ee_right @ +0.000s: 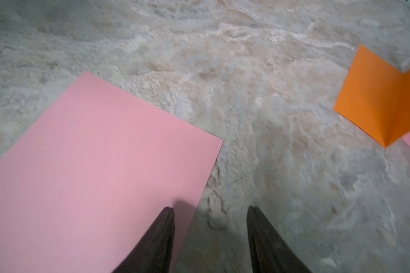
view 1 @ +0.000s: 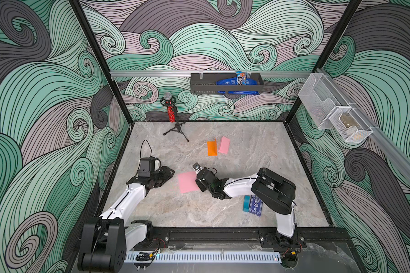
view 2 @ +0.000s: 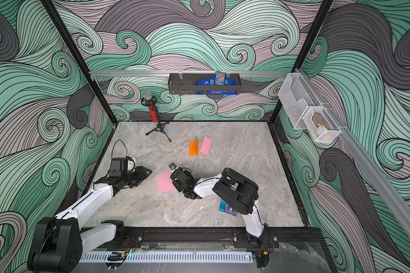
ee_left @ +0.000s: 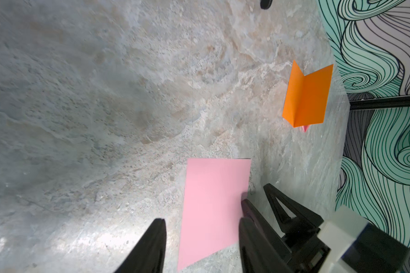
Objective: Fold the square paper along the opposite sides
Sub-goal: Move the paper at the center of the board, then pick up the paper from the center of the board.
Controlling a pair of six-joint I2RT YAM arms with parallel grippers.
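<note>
The square paper is pink and lies flat and unfolded on the marble table, between my two arms. My left gripper hovers just off its left edge, open and holding nothing. In the left wrist view the paper shows ahead between the fingers. My right gripper stands open at the paper's right edge. One of its fingers is over the pink sheet and the other is over bare table. Its fingers also show in the left wrist view, at that edge.
An orange folded paper stands half open beside a folded pink paper farther back. A microphone on a tripod is at the back left. A blue card box and a teal box lie under my right arm.
</note>
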